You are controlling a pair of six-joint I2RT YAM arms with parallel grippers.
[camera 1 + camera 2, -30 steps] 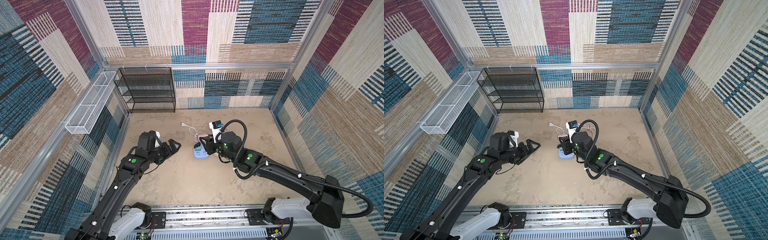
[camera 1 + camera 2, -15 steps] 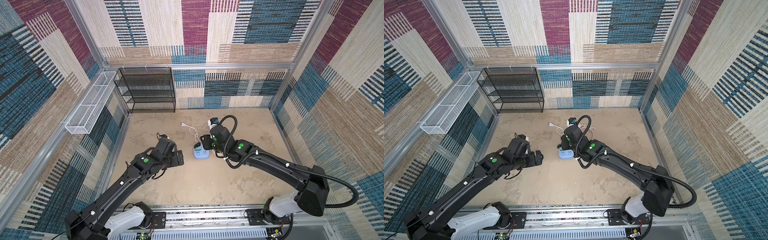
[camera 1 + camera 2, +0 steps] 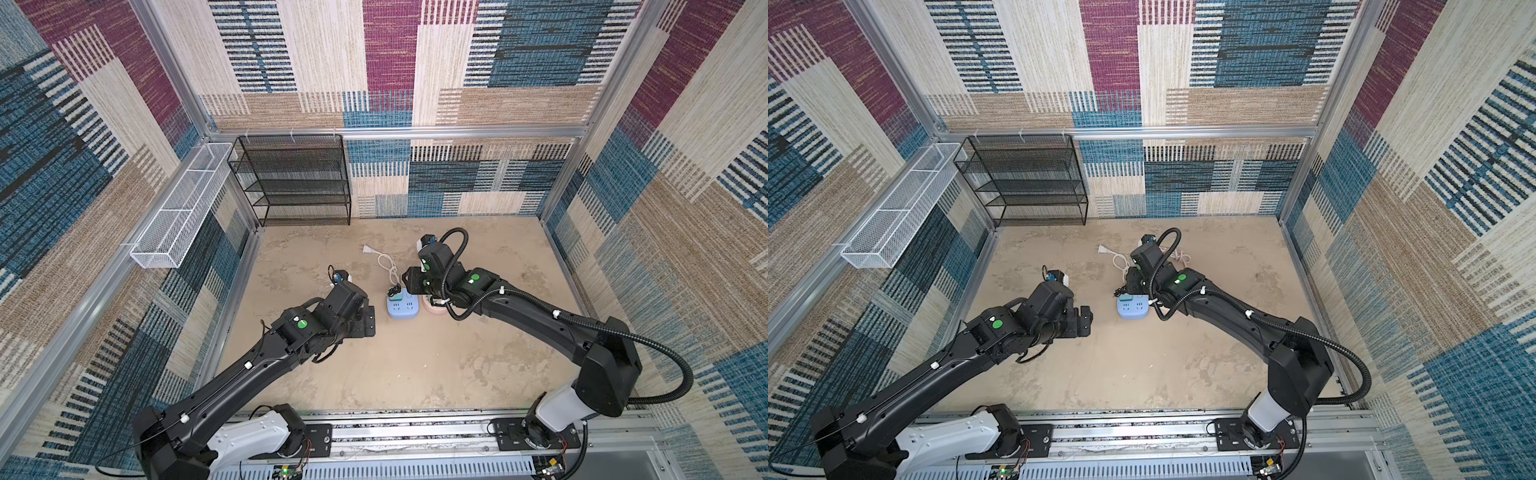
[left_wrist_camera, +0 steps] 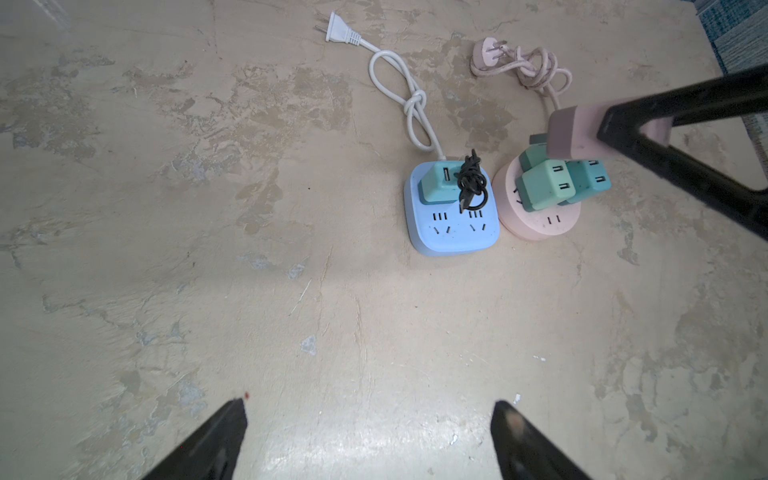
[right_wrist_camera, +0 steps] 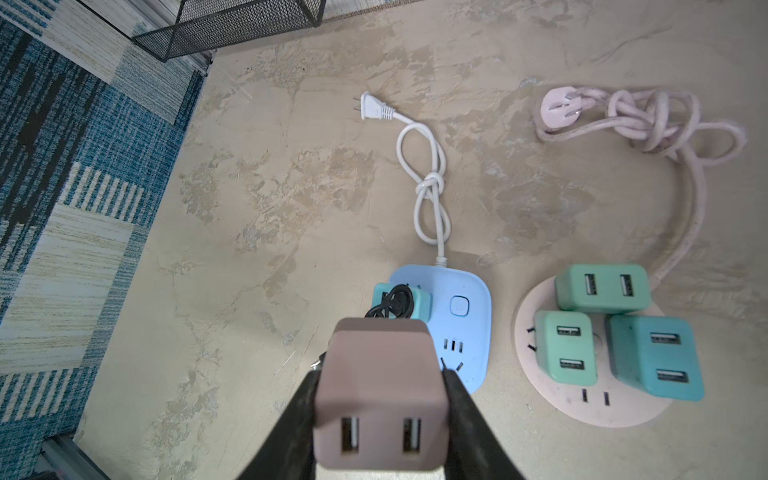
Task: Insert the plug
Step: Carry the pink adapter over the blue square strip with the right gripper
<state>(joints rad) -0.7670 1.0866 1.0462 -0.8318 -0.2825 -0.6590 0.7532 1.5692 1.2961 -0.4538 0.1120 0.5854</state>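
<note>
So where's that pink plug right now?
In both wrist views the plug is clamped in the right gripper near the middle, above the blue strip and pink strip.

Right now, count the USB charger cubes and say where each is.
5: three green cubes on the round pink strip, one teal cube on the blue strip, one pink cube in the right gripper.

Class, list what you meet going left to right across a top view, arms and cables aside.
white basket → black rack → blue strip → pink strip
</note>
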